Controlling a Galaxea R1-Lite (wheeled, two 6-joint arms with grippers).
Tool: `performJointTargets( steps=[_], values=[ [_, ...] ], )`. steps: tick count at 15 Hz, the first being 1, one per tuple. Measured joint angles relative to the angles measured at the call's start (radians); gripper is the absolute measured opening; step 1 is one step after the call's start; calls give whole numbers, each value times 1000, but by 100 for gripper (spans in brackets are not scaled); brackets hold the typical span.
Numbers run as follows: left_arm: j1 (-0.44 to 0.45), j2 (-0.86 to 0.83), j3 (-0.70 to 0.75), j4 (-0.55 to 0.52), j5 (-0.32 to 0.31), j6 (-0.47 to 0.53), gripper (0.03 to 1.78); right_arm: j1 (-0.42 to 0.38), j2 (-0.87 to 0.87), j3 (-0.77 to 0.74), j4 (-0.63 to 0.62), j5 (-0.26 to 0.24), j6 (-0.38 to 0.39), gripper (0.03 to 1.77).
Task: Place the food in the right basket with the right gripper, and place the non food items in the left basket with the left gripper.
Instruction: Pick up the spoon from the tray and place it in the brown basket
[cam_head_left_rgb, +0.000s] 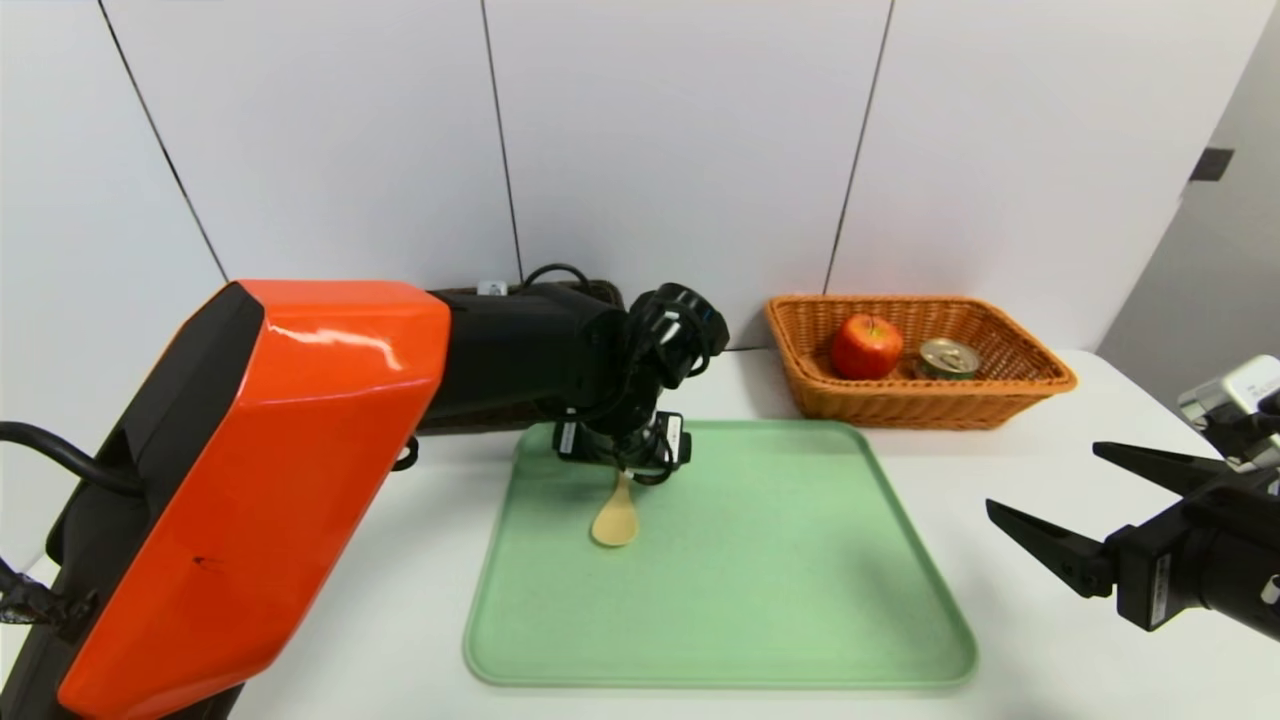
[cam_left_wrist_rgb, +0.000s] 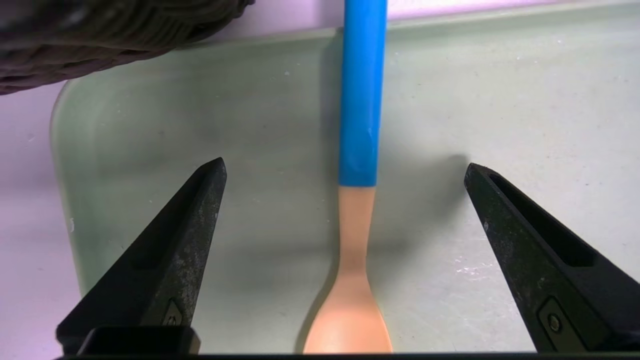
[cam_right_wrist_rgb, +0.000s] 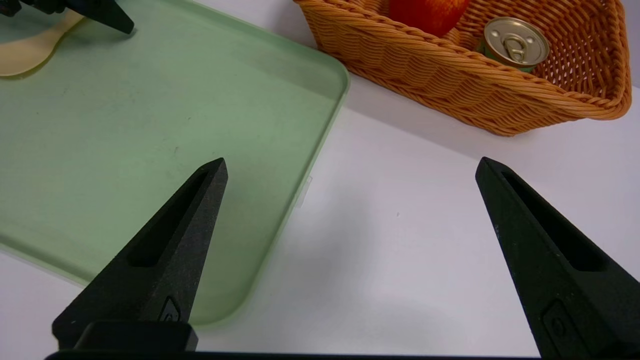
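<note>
Hovering, black left gripper (cam_left_wrist_rgb: 345, 167) spread wide, holding nothing. Between its fingertips, lying on the pale green plastic tray (cam_left_wrist_rgb: 270, 120), blue-handled spoon with yellowish head (cam_left_wrist_rgb: 358, 150). Just beyond, dark brown woven basket (cam_left_wrist_rgb: 125, 45). Well apart, parked over white table, black right gripper (cam_right_wrist_rgb: 351, 167). Closing off-centre or too high could roll or miss the slim handle.
</note>
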Motion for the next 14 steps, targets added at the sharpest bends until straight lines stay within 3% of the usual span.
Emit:
performJointTargets(
  steps=[3,7,8,14],
  values=[
    [-1,0,0,0,0,0,115,0,0,0,0,0,0,171],
    [0,-1,0,4,0,-3,69,0,0,2,0,0,-1,171],
    [0,-3,0,6,-1,-2,13,0,-1,2,0,0,-1,171],
    [-1,-6,0,7,-1,-4,11,-1,-5,-1,0,-1,-1,171]
  ],
)
